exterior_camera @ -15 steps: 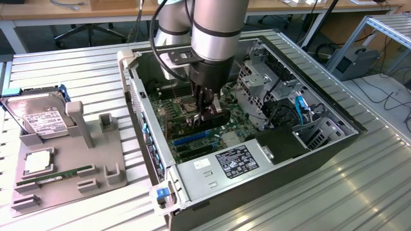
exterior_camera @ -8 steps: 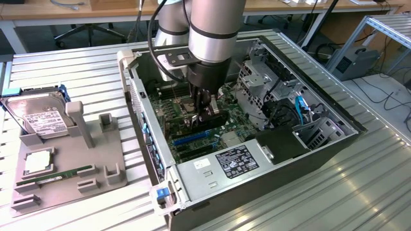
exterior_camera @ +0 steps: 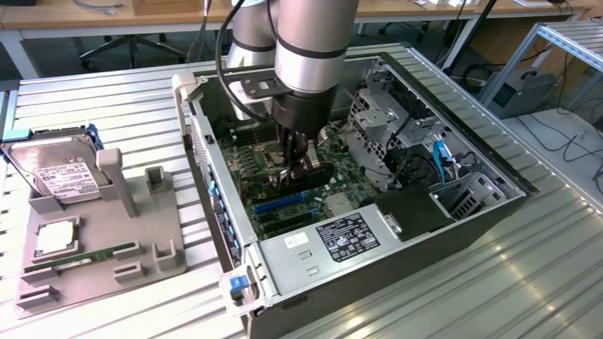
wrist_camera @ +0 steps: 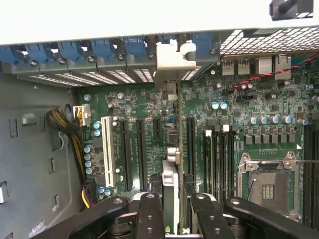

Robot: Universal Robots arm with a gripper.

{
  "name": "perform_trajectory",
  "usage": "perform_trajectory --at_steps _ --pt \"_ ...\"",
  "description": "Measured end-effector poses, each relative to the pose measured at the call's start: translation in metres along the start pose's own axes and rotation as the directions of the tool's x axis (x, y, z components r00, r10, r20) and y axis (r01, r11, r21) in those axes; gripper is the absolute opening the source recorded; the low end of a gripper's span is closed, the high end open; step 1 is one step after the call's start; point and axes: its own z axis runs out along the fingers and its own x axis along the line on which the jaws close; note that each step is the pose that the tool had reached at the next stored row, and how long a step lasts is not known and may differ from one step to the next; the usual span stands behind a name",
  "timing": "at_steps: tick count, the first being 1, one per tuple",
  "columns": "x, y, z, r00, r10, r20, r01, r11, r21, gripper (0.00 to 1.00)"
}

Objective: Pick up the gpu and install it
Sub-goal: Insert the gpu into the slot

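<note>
Pinched between the two black fingers of the gripper is the gpu, held edge-on so that in the wrist view it appears as a thin vertical sliver running up from the jaws to its silver-beige metal bracket, which sits against the row of blue slot retainers at the rear of the computer case.

Going across the exterior view from its left: a grey parts holder stands on the slatted metal table, carrying a hard drive upright at its far end, a square CPU-like chip nearer, and a narrow green RAM stick lying flat. No card sits in the holder, which fits with the pick-up being done. Next comes the open case, lying on its side, with the arm reaching straight down into it over the green motherboard. Further toward the exterior view's right are the drive cage and blue cables.

As for progress: the card is lifted and brought into the case, lined up over the black expansion slots, to the side of the white slot. Whether its edge connector is already in a slot or only above one cannot be told. By my reading the seating is under way, not finished, since the gripper grips the card.
</note>
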Motion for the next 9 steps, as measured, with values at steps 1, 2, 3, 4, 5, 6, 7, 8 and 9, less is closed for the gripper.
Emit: perform_trajectory --at_steps 1,2,3,4,5,6,7,8,9 --pt "0.0000 0.0004 0.0003 1.0000 0.000 0.0000 0.000 1.0000 0.0000 0.27" --pt "0.0000 0.0009 0.0006 1.0000 0.000 0.0001 0.000 1.0000 0.0000 0.27" --pt "0.0000 0.0014 0.0009 1.0000 0.000 0.0000 0.000 1.0000 0.0000 0.27" --pt "-0.0001 0.0018 0.0012 1.0000 0.000 0.0000 0.000 1.0000 0.0000 0.27" --pt "-0.0001 0.0021 0.0014 1.0000 0.000 0.0000 0.000 1.0000 0.0000 0.27" --pt "-0.0001 0.0025 0.0017 1.0000 0.000 -0.0001 0.000 1.0000 -0.0001 0.27" --pt "-0.0001 0.0028 0.0019 1.0000 0.000 0.0000 0.000 1.0000 0.0000 0.27" --pt "-0.0001 0.0030 0.0021 1.0000 0.000 -0.0001 0.000 1.0000 0.0000 0.27" --pt "-0.0001 0.0034 0.0024 1.0000 0.000 0.0000 0.000 1.0000 0.0000 0.27"
